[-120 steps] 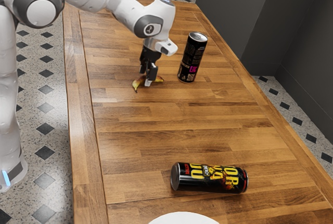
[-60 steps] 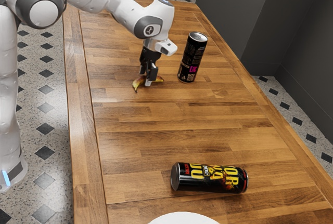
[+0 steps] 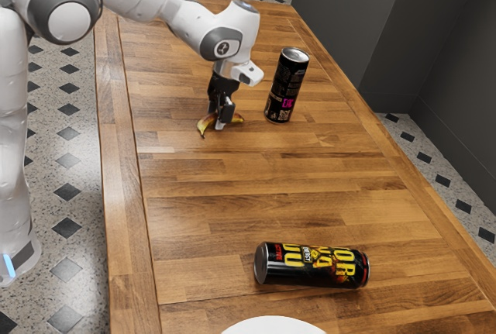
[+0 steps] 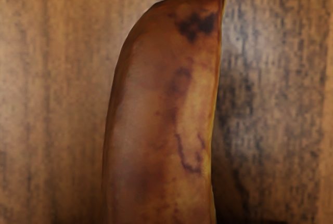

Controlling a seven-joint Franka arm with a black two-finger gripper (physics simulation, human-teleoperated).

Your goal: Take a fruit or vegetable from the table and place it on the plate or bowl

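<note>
The wrist has hardly moved; the hand (image 3: 222, 120) clamps the banana (image 3: 204, 125) mid-length, across its long axis on the bench (image 3: 310, 187).

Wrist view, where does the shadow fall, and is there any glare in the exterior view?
Wrist view: a dark shadow lies on the table along one side of the banana. Exterior view: soft light, a pale sheen on the planks, a faint shadow under the lying can.

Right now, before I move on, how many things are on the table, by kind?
banana: 1
cans: 2 (upright can, lying can)
plate: 1, partly in view at the near edge
Total: 4
</note>
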